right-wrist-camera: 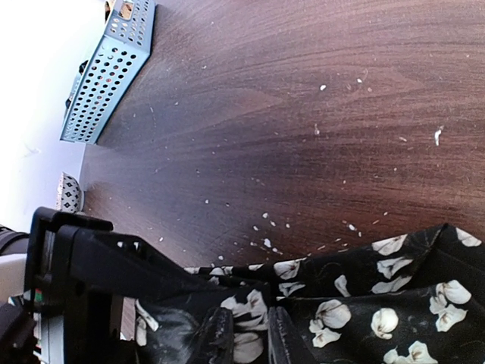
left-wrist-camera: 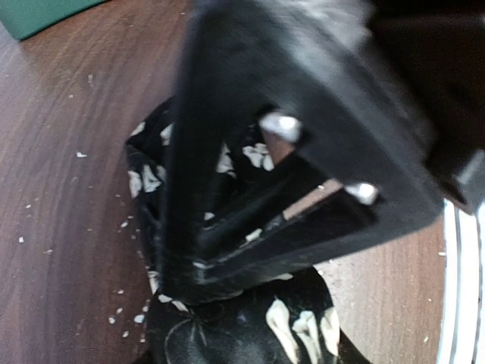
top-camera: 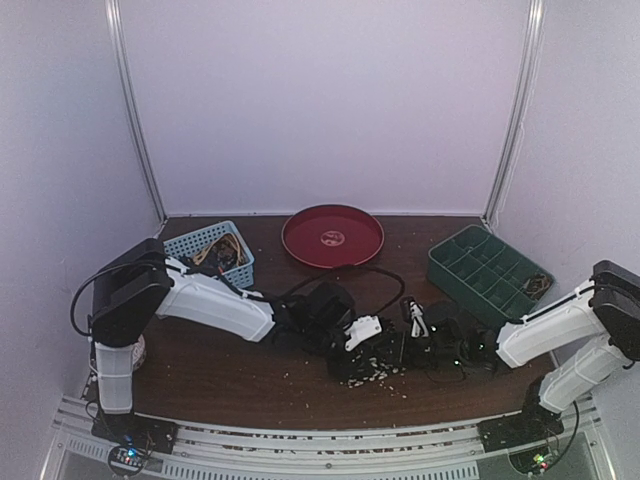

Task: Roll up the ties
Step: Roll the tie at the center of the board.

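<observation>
A dark tie with pale flower print lies bunched at the table's front centre, between both grippers. My left gripper comes in from the left. In the left wrist view its black fingers stand apart, with the bunched tie between them. My right gripper comes in from the right. In the right wrist view its fingers stand close together, and the gripper pinches the tie between them. Tangled cables lie in the blue basket.
A red round plate sits at the back centre. A green compartment tray is at the back right. Pale crumbs are scattered round the tie. A patterned bowl lies near the left arm's base. A black cable loops behind the grippers.
</observation>
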{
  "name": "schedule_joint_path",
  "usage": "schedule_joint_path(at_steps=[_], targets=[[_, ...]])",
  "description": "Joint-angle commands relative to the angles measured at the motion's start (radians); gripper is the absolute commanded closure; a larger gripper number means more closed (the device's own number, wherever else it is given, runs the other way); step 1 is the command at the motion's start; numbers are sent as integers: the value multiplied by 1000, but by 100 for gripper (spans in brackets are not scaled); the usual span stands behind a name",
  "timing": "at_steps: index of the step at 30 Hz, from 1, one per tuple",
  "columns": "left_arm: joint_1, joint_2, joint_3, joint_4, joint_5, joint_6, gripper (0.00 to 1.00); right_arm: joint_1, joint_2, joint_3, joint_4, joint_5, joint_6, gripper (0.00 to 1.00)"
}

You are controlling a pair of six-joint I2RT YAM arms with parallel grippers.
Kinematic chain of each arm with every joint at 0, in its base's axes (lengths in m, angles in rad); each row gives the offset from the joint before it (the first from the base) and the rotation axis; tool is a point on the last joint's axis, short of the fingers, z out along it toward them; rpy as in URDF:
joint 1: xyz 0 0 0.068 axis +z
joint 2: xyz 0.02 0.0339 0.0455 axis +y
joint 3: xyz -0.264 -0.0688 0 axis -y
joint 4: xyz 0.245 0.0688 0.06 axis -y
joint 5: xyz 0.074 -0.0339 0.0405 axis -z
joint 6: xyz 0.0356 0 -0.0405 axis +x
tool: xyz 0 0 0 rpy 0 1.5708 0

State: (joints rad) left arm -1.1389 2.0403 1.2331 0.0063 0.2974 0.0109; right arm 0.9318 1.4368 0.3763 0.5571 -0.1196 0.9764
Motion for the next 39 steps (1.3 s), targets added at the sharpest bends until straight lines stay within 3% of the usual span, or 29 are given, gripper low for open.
schedule_joint_path(at_steps=[1,3,6,10,14,22,26,30,39], targets=[[-7,-15,-25,68,78,37,52,5,17,-12,39,-9,9,83],[-7,-12,-23,60,75,45,51,5,17,-10,38,-6,5,83],[-7,-17,-22,47,38,49,36,5,19,-5,29,-2,0,83],[-6,-61,-45,66,-73,17,29,5,-20,0,-41,30,-16,82],[-6,-119,-68,72,-132,-30,28,5,-113,8,-147,83,-30,75],[-6,-252,-196,168,-55,-108,27,54,-180,47,-238,118,-27,53],[-2,-294,-252,189,-87,-182,32,97,-161,100,-280,156,-37,48],[17,-383,-370,253,-133,-315,47,138,-116,177,-380,214,-86,48],[23,-563,-574,282,-391,-541,52,223,1,329,-519,295,-198,53]])
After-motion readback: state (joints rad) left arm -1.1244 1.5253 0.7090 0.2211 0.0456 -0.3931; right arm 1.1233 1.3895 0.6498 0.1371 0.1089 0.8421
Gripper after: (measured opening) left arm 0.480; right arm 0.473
